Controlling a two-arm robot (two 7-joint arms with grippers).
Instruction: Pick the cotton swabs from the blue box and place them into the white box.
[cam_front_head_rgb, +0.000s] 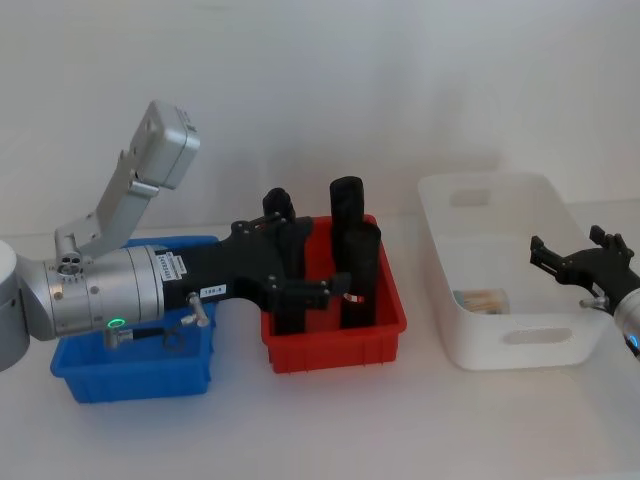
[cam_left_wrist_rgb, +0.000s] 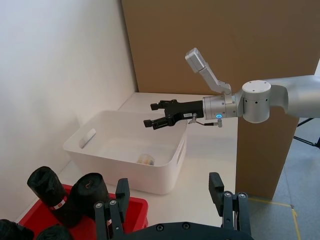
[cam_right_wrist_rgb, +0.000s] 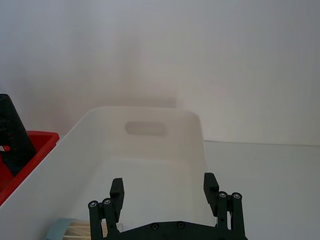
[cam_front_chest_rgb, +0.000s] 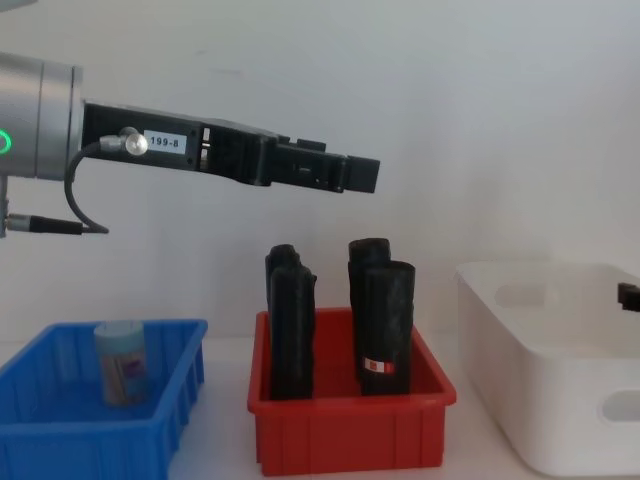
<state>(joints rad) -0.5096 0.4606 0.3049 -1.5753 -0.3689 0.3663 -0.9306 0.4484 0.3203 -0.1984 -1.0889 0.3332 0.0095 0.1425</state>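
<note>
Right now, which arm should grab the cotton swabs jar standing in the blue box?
Left. The left gripper, open, hangs above the red bin, next to the blue box holding the cotton swabs jar. The right gripper, open, sits over the white box, beyond the red bin.

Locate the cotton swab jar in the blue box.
Chest view: the cotton swab jar stands upright in the blue box, left of the red bin.

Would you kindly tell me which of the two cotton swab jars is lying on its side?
The jar in the white box: it lies flat on the bottom, whereas the other jar stands upright in the blue box.
</note>
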